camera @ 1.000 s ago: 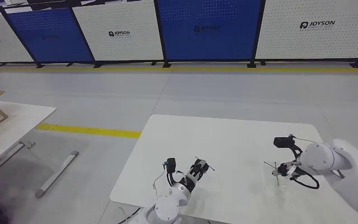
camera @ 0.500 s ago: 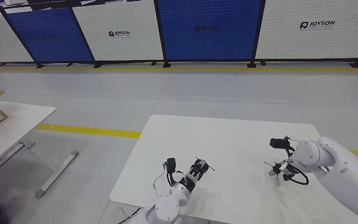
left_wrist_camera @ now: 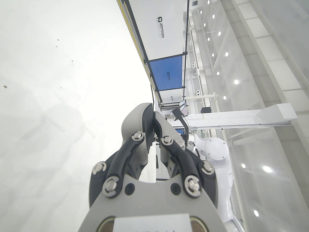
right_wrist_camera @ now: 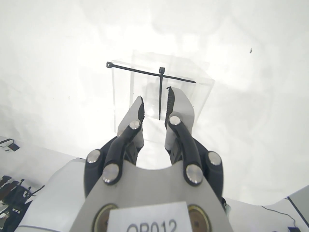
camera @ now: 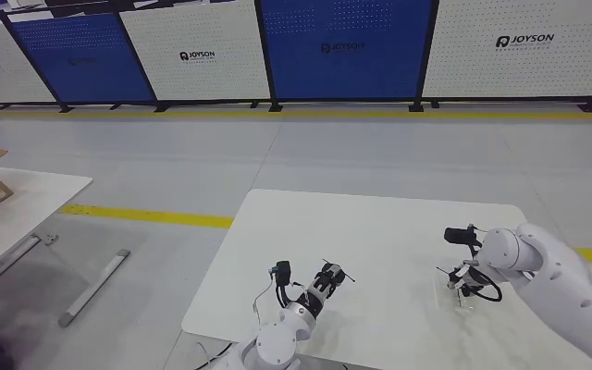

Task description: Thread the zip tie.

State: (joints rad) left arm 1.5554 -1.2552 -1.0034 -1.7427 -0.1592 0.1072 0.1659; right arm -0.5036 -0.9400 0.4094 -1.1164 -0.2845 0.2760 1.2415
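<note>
**R end effector open over crossed zip ties; L one clamped on a third**

R end effector point(right_wrist_camera: 155, 94): fingers apart, pointing down at the white desk point(right_wrist_camera: 72, 25). Just ahead of its tips stands a clear box point(right_wrist_camera: 200, 92) w/ two black zip ties on top of it.

- The long zip tie point(right_wrist_camera: 135, 70) runs crosswise just beyond the fingertips. Its head end sits out past one finger and its tail tip out past the other.
- The short zip tie point(right_wrist_camera: 160, 97) meets the long one at approx a right angle, w/ its head sitting on the long one.
- The short one's strap runs back toward the wrist and lies in the gap betw. the two fingers, closer to one pad than the other.
- Can't tell if that nearer pad touches the strap.
- Also can't tell if the long zip tie actually passes thru the short one's head or just lies across it.

L end effector point(left_wrist_camera: 152, 109): fingers pressed together, pads meeting at the tips. In the top view it grips a thin black held zip tie point(camera: 350, 277) at approx mid-length, w/ the strap sticking out on both sides of the tips. In the wrist view a thin dark line rises right off the fingertips. This end effector is over the desk, well apart from the R one and the clear box.
</note>
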